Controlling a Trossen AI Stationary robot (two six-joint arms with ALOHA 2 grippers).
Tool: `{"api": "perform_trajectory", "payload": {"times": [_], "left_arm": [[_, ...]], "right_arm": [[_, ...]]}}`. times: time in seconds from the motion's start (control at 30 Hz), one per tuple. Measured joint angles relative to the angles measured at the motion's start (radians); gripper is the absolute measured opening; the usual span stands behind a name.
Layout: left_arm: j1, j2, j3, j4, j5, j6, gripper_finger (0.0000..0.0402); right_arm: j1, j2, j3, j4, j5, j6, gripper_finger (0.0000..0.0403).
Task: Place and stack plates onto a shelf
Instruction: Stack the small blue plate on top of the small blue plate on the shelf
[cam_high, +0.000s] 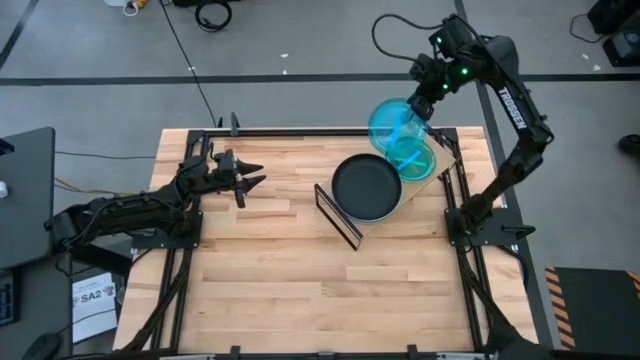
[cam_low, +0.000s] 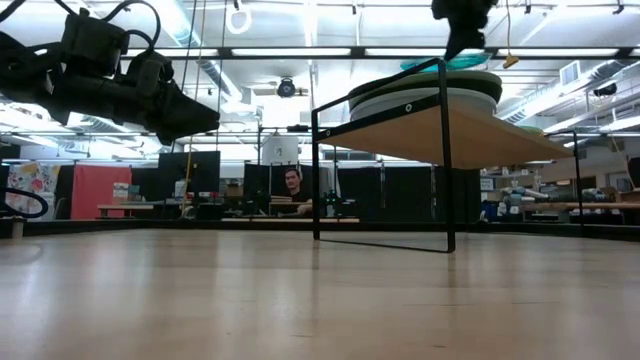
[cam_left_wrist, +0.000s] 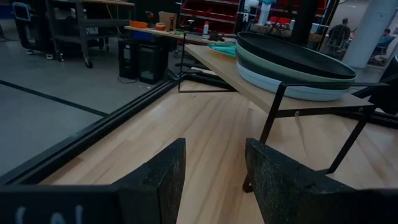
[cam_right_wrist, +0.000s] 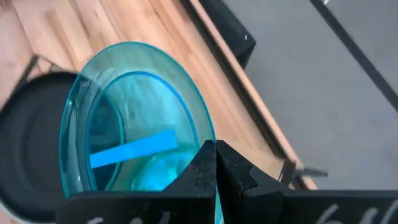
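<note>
The shelf (cam_low: 430, 135) stands right of the table's middle. On it lies a stack of plates with a black plate (cam_high: 366, 187) on top, over a mint green one (cam_left_wrist: 273, 67) and a light blue one (cam_left_wrist: 292, 90). A teal plate (cam_high: 413, 157) rests on the board's far end. Above that end hangs a clear teal plate (cam_high: 392, 122) with a blue strip, and my right gripper (cam_high: 423, 105) is shut on it. My left gripper (cam_high: 256, 180) hovers open and level at the table's left, pointing at the shelf. My right gripper pinches the clear teal plate's rim (cam_right_wrist: 213, 148) between its two fingers, which come slanting down from the table's far right. The plate is lifted clear of the shelf and tilted, spreading away from the fingers toward the stack.
The shelf's black wire leg (cam_high: 338, 216) sticks out toward the table's middle. A black rail (cam_high: 320, 131) runs along the table's far edge. Bare wood (cam_high: 320, 290) fills the near half. A person (cam_low: 292, 188) sits in the room beyond the table.
</note>
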Motion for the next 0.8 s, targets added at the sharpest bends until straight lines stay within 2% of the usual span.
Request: {"api": "perform_trajectory", "payload": {"times": [0.33,0.8], "left_arm": [[0.000,0.000,0.000,0.000,0.000,0.000,0.0172],[0.000,0.000,0.000,0.000,0.000,-0.001,0.0172]], "right_arm": [[-0.074,-0.163,-0.242,0.015,0.127,0.042,0.0007],[-0.134,-0.273,-0.558,0.112,0.140,0.060,0.0009]]}}
